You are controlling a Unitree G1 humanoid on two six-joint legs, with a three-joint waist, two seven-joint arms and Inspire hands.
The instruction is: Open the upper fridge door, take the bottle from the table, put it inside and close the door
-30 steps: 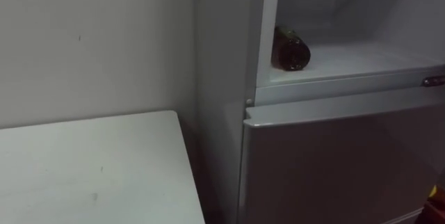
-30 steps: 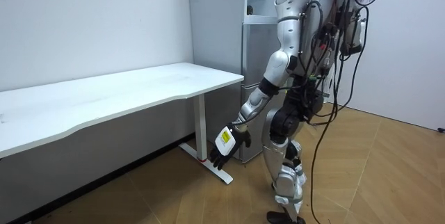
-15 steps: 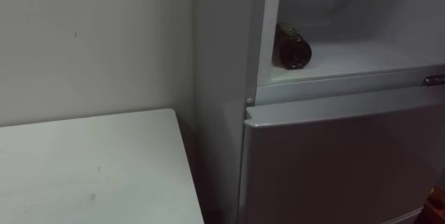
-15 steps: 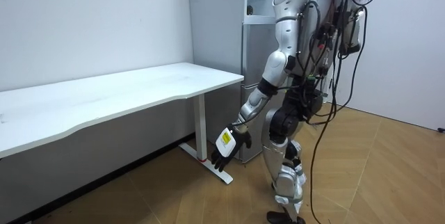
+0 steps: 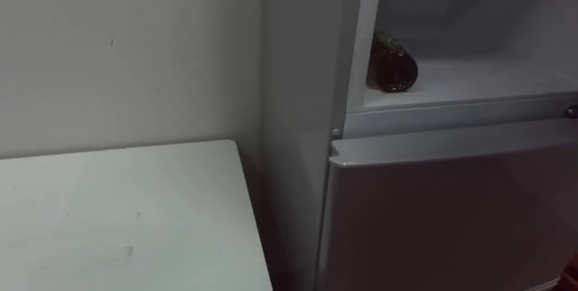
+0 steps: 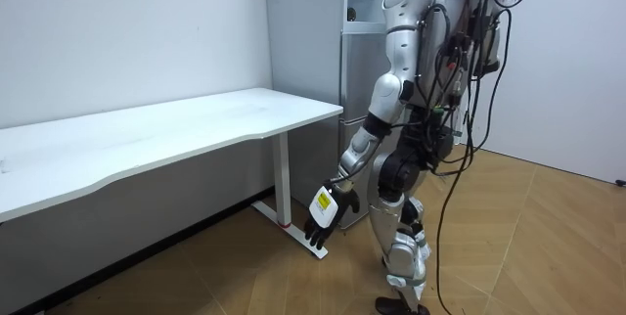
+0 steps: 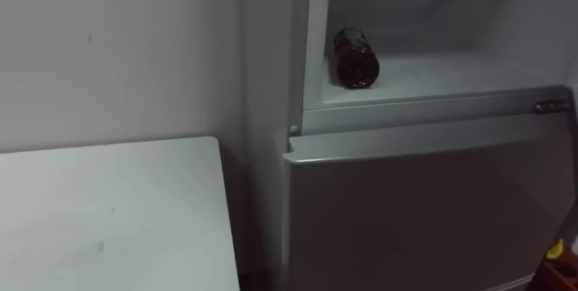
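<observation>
Room view: left hand [image 6: 323, 219] hangs released, empty; dark bottle [image 5: 392, 63] lies on upper fridge shelf [image 5: 488, 79]. Close up gently, since it may roll.

The fridge [image 5: 433, 192] runs off the top, right and bottom edges of the eye views, and in the room view the robot's body covers its right part. The bottle [image 5: 392, 63] lies end-on, its neck too dim to make out. The table [image 5: 117, 219] runs off the left and bottom edges.
</observation>
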